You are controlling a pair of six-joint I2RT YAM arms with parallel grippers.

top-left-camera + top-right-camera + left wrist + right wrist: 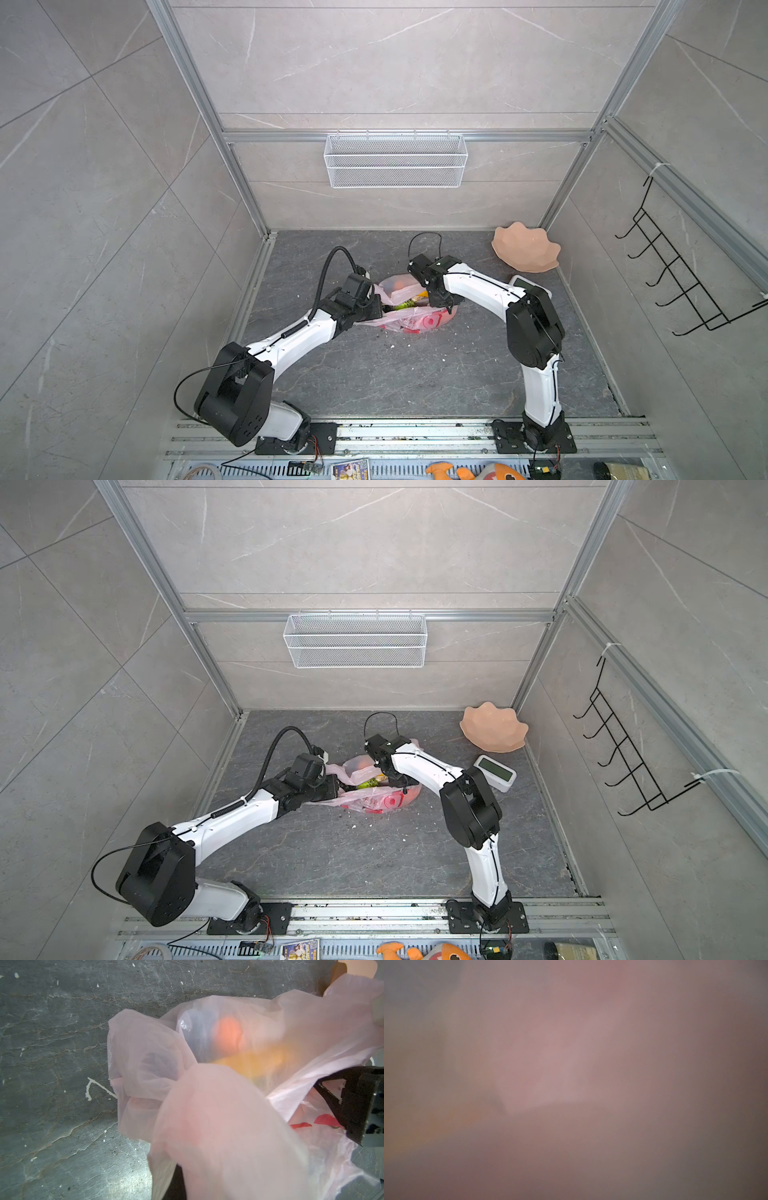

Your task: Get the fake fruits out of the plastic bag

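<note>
Lying crumpled at mid-table, the plastic bag (pixel 409 323) rests on the dark stone tabletop (pixel 415 374) between the two grippers, as both top views show. The fake fruits (pixel 368 784) that can be seen are inside it. An orange fruit (pixel 397 284) shows through the film at the far end, and a yellow-green piece (pixel 409 304) lies in the open mouth. The left wrist view shows an orange blur and a yellow shape (pixel 259 1059) behind the translucent film; other contents cannot be identified.

The left gripper (pixel 376 309) sits at the bag's left edge, jaws closed on a fold of film that stretches toward it. The right gripper (pixel 444 305) reaches down into the mouth from the right. Its wrist view is wholly fogged pink by film against the lens, so I cannot tell whether it is open or closed, or holds anything.

Outside the bag, a white device with a green screen (pixel 494 773) stands near its right side. A peach wavy-edged dish (pixel 525 249) sits in the far right corner, well apart.
</note>
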